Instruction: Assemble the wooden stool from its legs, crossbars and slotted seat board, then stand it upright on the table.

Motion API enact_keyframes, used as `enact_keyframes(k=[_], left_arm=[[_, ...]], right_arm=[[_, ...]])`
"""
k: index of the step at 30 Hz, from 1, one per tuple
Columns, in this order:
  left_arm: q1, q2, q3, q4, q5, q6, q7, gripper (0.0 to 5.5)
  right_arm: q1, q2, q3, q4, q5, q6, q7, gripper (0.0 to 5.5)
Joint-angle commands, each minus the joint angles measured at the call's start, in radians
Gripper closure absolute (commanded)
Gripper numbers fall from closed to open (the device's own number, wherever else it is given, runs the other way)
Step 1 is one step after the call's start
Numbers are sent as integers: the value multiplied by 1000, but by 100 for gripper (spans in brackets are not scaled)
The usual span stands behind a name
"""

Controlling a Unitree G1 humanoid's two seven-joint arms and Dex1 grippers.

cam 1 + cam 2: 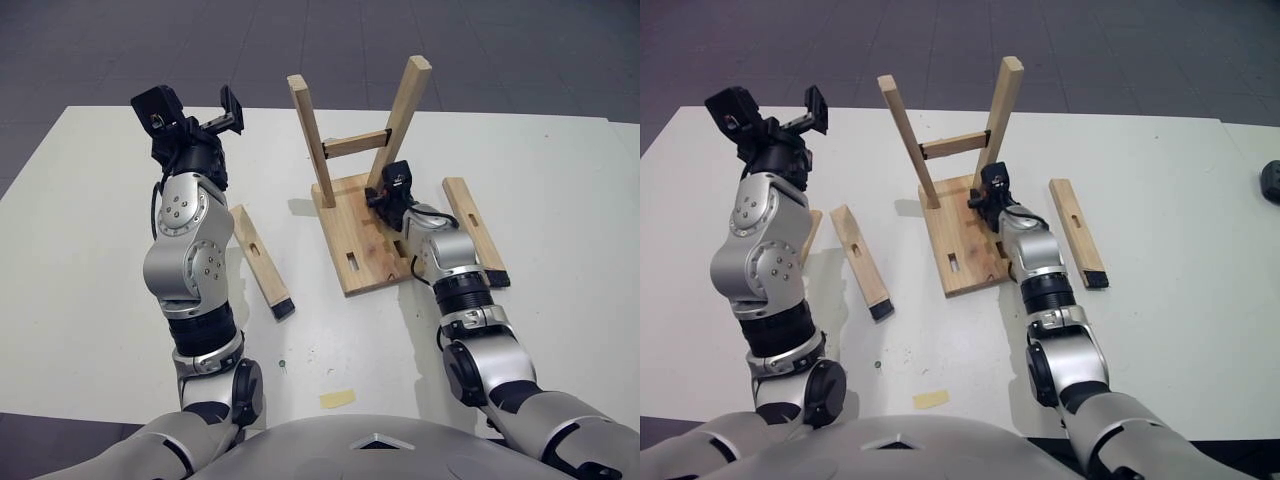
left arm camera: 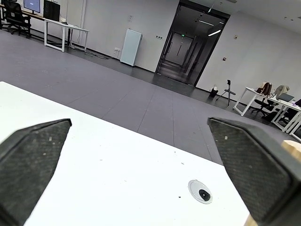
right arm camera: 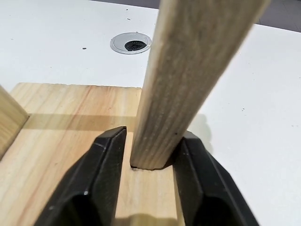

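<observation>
White worktop (image 1: 90, 200) over grey office flooring carries the pale slotted wooden seat board (image 1: 350, 250), lying flat so that legs drop into its slots. Two square wooden upright legs (image 1: 310, 135) stand in it, tied by a short wooden crossbar (image 1: 355, 145). The right claw (image 3: 150, 148) is opening around the right-hand leg's base, probably to release it. The left claw (image 1: 195, 108) is raised, fingers apart and empty. Two loose slotted legs (image 1: 260, 258) lie either side of the board.

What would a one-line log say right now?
seat board: flat on table | right jaws: opening around standing leg | left jaws: open, empty, raised | crossbar: joins it to second leg
</observation>
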Motion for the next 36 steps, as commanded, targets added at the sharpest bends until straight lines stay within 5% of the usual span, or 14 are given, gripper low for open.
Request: enact_keyframes(k=[1, 8, 12, 18, 24, 36], left_arm=[[4, 2, -2, 7, 7, -3, -2, 10], [56, 21, -8, -17, 10, 4, -26, 10], [219, 159, 10, -122, 9, 150, -115, 10], [461, 225, -24, -196, 36, 349, -145, 10], [476, 376, -156, 58, 164, 270, -215, 10], [453, 363, -20, 281, -36, 386, -444, 240]], right_arm=[[27, -16, 0, -16, -8, 23, 5, 300], [85, -82, -8, -233, 16, 139, 65, 185], [131, -223, -32, -595, 118, 287, 225, 119], [34, -391, -334, -849, 410, 441, 354, 14], [37, -377, -357, -887, 474, 453, 293, 14], [-6, -313, -367, -904, 607, 476, 167, 10]])
